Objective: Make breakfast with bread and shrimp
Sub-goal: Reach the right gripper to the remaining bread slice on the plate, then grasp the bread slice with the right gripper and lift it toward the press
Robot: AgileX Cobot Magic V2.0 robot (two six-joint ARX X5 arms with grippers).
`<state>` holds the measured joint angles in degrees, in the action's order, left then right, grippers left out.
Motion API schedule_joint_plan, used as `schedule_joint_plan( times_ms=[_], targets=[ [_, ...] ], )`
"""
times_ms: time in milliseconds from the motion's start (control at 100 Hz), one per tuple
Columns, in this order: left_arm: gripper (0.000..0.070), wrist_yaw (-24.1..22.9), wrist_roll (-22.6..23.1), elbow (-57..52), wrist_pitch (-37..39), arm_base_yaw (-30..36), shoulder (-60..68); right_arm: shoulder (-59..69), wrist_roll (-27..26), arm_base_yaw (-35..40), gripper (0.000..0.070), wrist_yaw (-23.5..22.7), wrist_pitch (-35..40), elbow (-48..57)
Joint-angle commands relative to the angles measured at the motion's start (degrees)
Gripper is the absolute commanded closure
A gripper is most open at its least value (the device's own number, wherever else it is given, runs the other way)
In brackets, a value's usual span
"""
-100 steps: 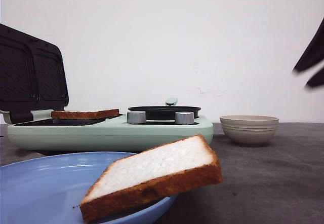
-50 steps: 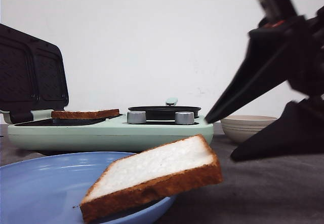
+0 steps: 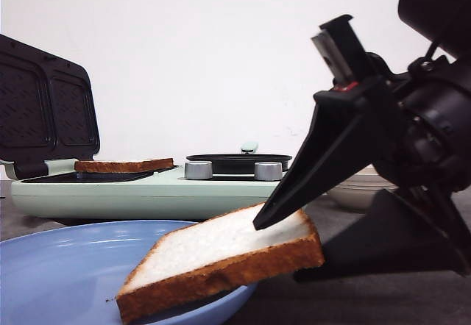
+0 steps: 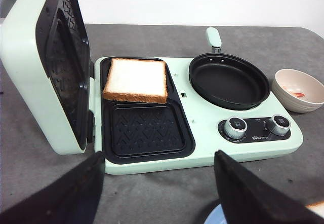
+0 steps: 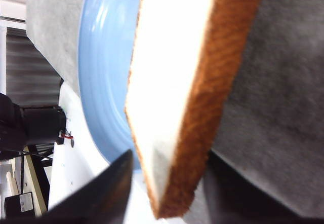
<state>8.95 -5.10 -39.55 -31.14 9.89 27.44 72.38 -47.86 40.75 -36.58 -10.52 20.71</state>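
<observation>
One bread slice (image 3: 221,255) leans on the rim of a blue plate (image 3: 66,266) and overhangs it. It also shows in the right wrist view (image 5: 172,82). My right gripper (image 3: 283,251) is open, with one finger above and one below the slice's right corner (image 5: 172,198), not clamped. A second bread slice (image 4: 135,79) lies in the far compartment of the mint sandwich maker (image 4: 202,153). A few orange-pink shrimp pieces (image 4: 296,93) show in a beige bowl (image 4: 298,77). My left gripper (image 4: 159,198) is open and empty above the table in front of the sandwich maker.
The sandwich maker's lid (image 3: 44,112) stands open at the left. A black pan (image 4: 229,79) sits on its right half, with two knobs (image 4: 235,126) in front. In the front view the bowl (image 3: 353,193) is mostly hidden behind my right arm.
My right gripper has come down from the upper right, past the bowl, to the plate and now straddles the bread slice's corner. The bread has not moved.
</observation>
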Motion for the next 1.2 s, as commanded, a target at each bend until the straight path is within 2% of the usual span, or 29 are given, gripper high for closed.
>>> schedule_joint_plan(
  times_ms=[0,200,300,510,630,830,990,1190],
  targets=[
    [0.0350,-0.17,0.55,-0.33,0.50,0.02,0.15,0.63,-1.25,0.81,0.0700,0.90,-1.03,0.26],
    [0.0351,-0.17,0.52,-0.33,0.48,0.02,0.15,0.57,-1.66,1.11,0.0700,1.57,-1.60,0.26],
    [0.0351,-0.17,0.52,-0.33,0.48,0.02,0.15,0.39,-2.62,1.11,0.0700,0.35,-5.03,0.28],
    [0.0350,-0.17,0.52,-0.33,0.48,0.02,0.15,-1.03,-7.96,1.11,0.0700,1.31,-13.33,0.90],
    [0.0350,-0.17,0.52,-0.33,0.50,0.02,0.15,-1.03,-8.57,1.11,0.0700,1.01,-13.66,3.13],
    [0.0350,-0.17,0.52,-0.33,0.72,0.02,0.15,-0.83,-8.00,1.07,0.0700,1.95,-11.74,9.38],
    [0.0350,-0.17,0.52,-0.33,0.74,0.02,0.15,1.11,-3.32,1.05,0.0700,2.60,-4.39,17.11],
    [0.0350,-0.17,0.52,-0.33,0.74,0.02,0.15,8.52,1.29,0.98,0.0700,2.73,1.20,28.57]
  ],
)
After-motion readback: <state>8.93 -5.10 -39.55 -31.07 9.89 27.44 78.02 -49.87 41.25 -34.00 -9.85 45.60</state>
